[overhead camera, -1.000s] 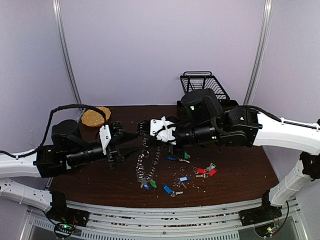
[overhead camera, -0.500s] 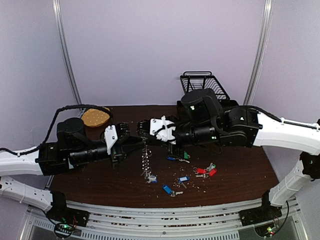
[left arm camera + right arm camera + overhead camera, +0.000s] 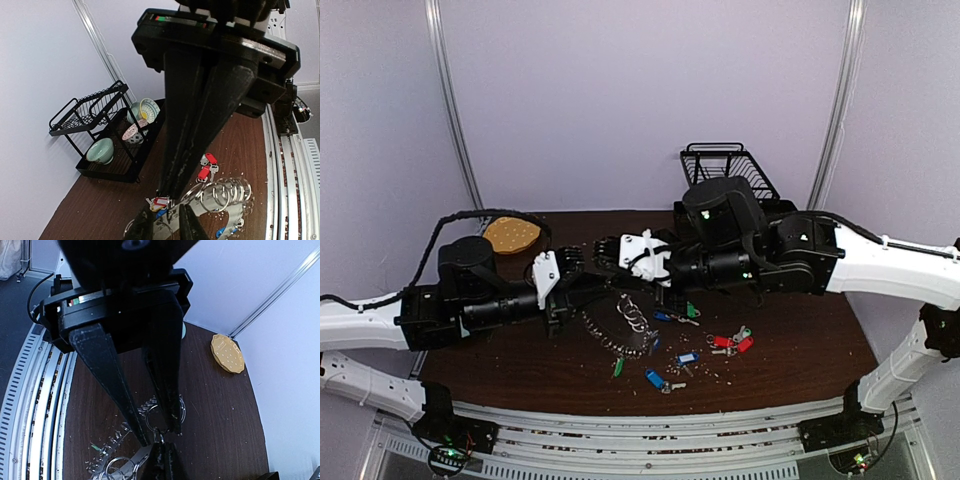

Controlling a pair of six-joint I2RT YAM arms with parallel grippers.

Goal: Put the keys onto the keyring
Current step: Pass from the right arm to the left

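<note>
Left fingers (image 3: 170, 405): narrowed to a small gap, with one ring of the chain between the tips. They do not pinch that ring yet.
Right fingers (image 3: 182, 165): pressed together to a point, meeting the left tips nose to nose. A ring sits right at their tips, so they appear to grip it by the wire.
The keyring (image 3: 628, 322): at the centre of the top view, slung below the two sets of tips and sagging toward the counter (image 3: 800, 350).
Long axis of the chain: from upper left, under the left tips, down to the lower right in the top view.
Most of the keys (image 3: 688, 357): loose on the counter, lower right of where the fingers meet and apart from the chain. There are blue tags nearest and red tags (image 3: 732, 343) farther right.
Green tag (image 3: 618, 366): just beside the low end of the chain. It is threaded on.
Nearer arm: the right one, since the loose keys lie on its side of the frame. By my reading, its fingers must let go before it can fetch a key.
Writing: no brand, label or text is readable on the tags or the arms.
</note>
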